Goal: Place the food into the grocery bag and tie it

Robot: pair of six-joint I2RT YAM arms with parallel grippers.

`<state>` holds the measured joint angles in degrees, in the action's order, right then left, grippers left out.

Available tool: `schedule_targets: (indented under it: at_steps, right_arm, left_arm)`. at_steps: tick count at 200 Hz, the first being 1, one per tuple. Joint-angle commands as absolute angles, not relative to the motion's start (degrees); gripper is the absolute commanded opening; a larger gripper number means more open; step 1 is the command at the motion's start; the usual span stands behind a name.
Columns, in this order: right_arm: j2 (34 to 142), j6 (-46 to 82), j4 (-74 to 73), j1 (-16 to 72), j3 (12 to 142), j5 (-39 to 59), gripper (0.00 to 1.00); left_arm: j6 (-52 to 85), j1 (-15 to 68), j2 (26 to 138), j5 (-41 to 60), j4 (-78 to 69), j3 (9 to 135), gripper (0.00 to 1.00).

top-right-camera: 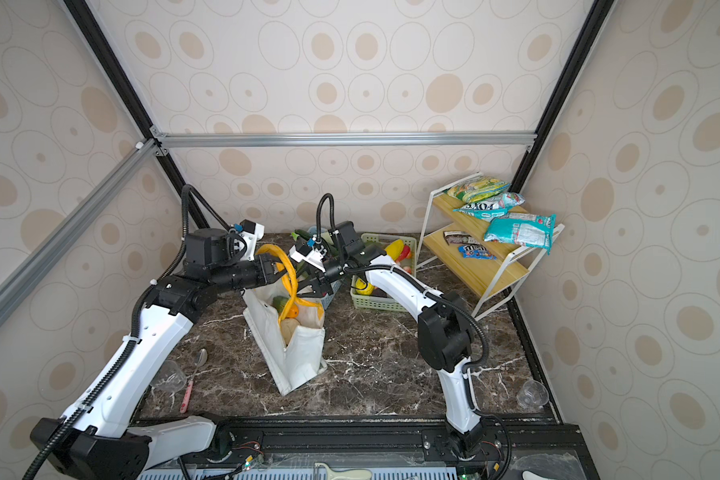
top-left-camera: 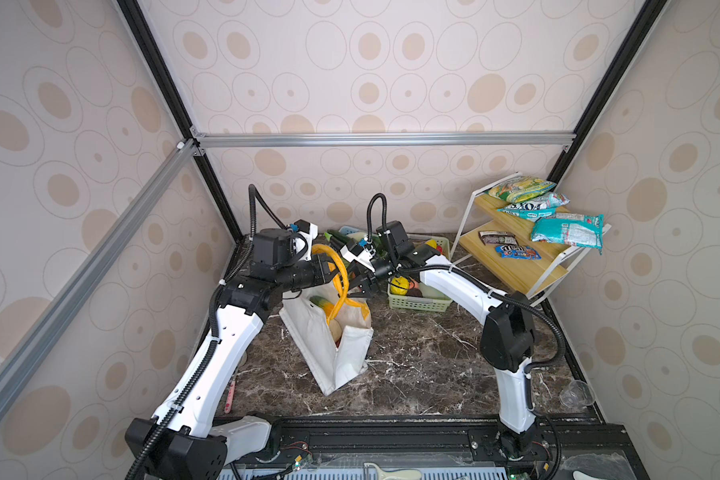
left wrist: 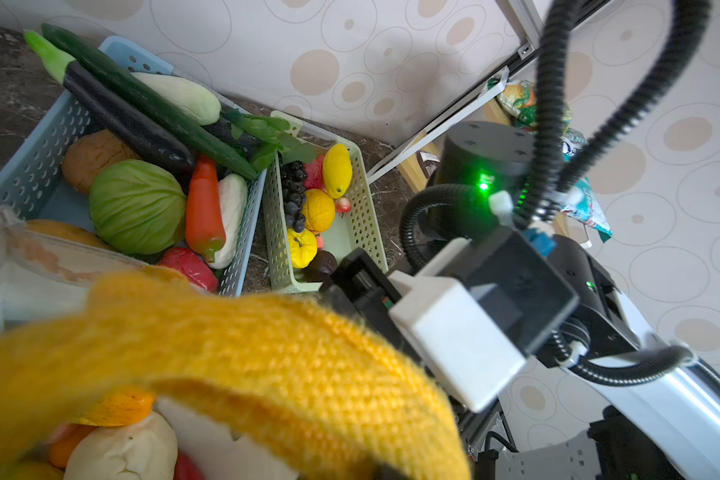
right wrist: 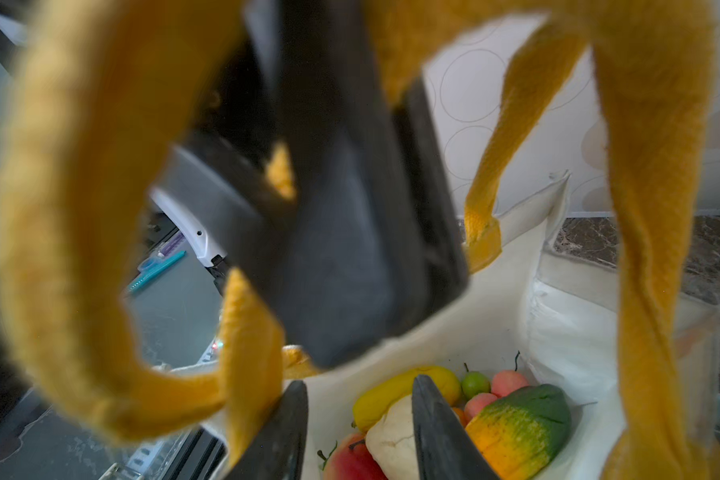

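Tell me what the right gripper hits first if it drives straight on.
Most likely the yellow handle loop, pinched by the left gripper just ahead of the open right gripper. Depth is unclear, so it could meet the left gripper itself.

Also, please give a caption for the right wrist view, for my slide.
Right end effector open over white fabric grocery bag of glossy toy fruits, framed by its yellow-orange woven handles.

grocery bag (top-left-camera: 308,345): matt cloth | handles (left wrist: 267,353): coarse woven | food (right wrist: 520,419): glossy | tabletop (top-left-camera: 425,365): polished, marble-look
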<state>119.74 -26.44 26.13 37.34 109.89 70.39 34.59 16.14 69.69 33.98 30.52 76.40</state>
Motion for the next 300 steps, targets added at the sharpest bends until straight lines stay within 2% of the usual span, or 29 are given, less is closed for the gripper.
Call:
schedule_targets:
  at_steps: [1,36,79,106,122,146,164,176,213,247,300]
  right_arm:
    - [120.7,-30.9,32.0,38.1,112.0,73.2,0.43]
    - [119.8,-36.8,36.3,38.0,111.4,73.3,0.43]
    - [118.7,-53.4,54.5,38.1,113.8,81.4,0.41]
    - [114.9,-55.4,54.4,38.6,109.1,81.7,0.41]
    - [112.0,-49.5,46.6,39.0,104.5,81.0,0.43]
    - [106.7,-31.8,20.3,41.2,92.5,73.6,0.47]
    - [105.0,-19.0,1.9,41.6,86.9,72.5,0.51]
    - [104.6,-9.6,-10.9,42.0,83.7,68.5,0.52]
    - [108.1,4.0,-29.2,43.0,83.1,61.7,0.55]
    - [110.8,11.1,-38.9,43.7,84.1,63.1,0.56]
    - [107.3,-1.4,-24.7,44.8,82.6,67.6,0.56]
  left_arm:
    - [32.7,16.2,68.4,36.9,27.9,77.3,0.09]
    - [34.0,16.1,68.5,38.6,26.3,77.6,0.08]
    - [34.7,15.7,68.3,38.3,25.5,77.3,0.09]
    - [36.1,14.6,67.9,39.1,22.9,75.5,0.09]
    - [36.5,14.2,67.9,39.3,21.5,74.6,0.09]
    - [37.6,13.7,67.5,39.3,19.3,72.8,0.09]
    - [38.3,13.6,67.2,39.0,18.8,72.1,0.09]
    - [38.6,13.5,66.8,39.0,18.5,71.8,0.09]
    - [39.5,13.5,66.2,40.3,17.6,71.6,0.07]
    - [39.7,13.4,65.7,41.0,17.5,72.1,0.06]
    - [39.5,12.8,66.4,41.6,17.3,73.0,0.06]
